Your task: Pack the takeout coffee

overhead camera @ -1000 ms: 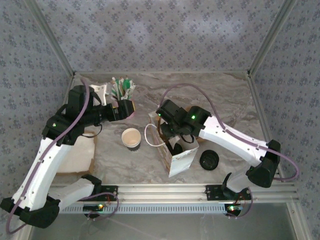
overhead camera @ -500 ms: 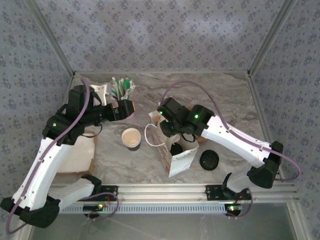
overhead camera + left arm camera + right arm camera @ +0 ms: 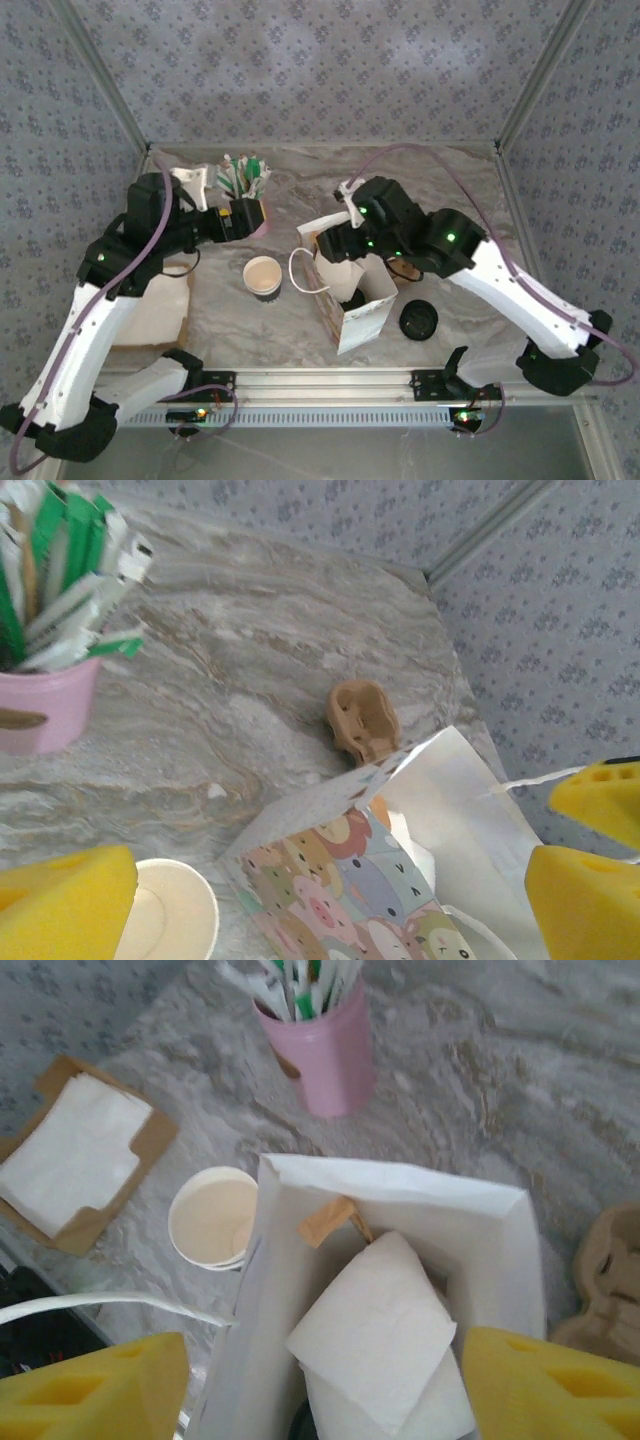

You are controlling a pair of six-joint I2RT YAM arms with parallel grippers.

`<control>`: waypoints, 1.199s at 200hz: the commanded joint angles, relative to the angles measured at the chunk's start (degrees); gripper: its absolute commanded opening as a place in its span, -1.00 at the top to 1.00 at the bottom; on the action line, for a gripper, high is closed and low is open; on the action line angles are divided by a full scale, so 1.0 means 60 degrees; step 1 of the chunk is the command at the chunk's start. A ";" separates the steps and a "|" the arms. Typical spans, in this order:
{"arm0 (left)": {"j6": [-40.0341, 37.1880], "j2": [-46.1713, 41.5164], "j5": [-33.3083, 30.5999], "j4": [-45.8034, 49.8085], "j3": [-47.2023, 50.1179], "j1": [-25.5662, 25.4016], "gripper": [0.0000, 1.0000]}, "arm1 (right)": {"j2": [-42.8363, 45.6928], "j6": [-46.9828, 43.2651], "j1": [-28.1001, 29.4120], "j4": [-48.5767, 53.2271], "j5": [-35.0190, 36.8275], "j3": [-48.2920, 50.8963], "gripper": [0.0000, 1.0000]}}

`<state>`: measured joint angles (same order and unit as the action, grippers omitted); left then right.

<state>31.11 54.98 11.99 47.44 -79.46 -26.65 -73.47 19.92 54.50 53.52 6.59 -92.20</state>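
1. Two jaws of the right gripper (image 3: pixel 318 1380) stand wide apart and hold nothing, poised directly above the mouth of a white paper bag (image 3: pixel 400 1192).
2. Inside the bag, folded white napkins (image 3: pixel 375 1335) lie against its walls. What sits darker beneath them cannot be made out.
3. The left gripper (image 3: pixel 330 890) is likewise spread fully and empty, held over the tabletop (image 3: pixel 440 190) close to a pink cup (image 3: pixel 45 705) stuffed with green-and-white wrapped straws.
4. The paper cup (image 3: pixel 263 276) stands upright and uncovered on the tabletop between the two arms, just left of the bag, with its cream interior facing up.
5. Its black lid (image 3: pixel 418 321) lies apart from it on the tabletop, near the bag's right side, so the bag stands between cup and lid.
6. A brown moulded carrier (image 3: pixel 362 718) rests behind the bag. At the left edge a stack of white serviettes (image 3: pixel 75 1155) sits on a brown cardboard sheet.
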 commanded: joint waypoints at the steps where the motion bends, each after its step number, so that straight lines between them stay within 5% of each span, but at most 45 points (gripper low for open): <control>1: -0.0430 -0.0754 -0.1218 -0.0141 -0.0424 -0.0017 -0.99 | 0.0615 -0.0347 -0.0140 -0.0532 -0.0111 -0.0154 -0.70; 26: -0.0540 -0.1574 -0.2246 -0.0185 -0.0185 -0.0014 -0.99 | 0.1432 -0.0691 -0.0273 -0.0825 0.0313 0.0200 -1.00; 101: -0.0247 -0.4434 -0.4664 -0.0621 0.1464 -0.0013 -0.99 | 0.3921 -0.1344 -0.0496 -0.1334 0.1874 0.1810 -0.99; 148: 0.0476 -0.4450 -0.6139 0.0355 0.2623 -0.0025 -0.99 | 0.4773 -0.1684 -0.1021 -0.1141 0.3843 0.2793 -0.99; 187: 0.1028 -0.4305 -0.7247 0.0579 0.3914 -0.0011 -0.99 | 0.5588 -0.2210 -0.2293 -0.1820 0.3747 0.4367 -0.99; 240: 0.0419 -0.4670 -0.8154 -0.0602 0.5772 0.0526 -0.99 | 0.6066 -0.2199 -0.5307 -0.3108 0.2555 0.6200 -1.00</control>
<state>36.05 27.05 -32.69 49.08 -47.88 -25.98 -38.02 7.40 29.15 40.99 25.15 -58.59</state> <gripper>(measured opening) 0.994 0.998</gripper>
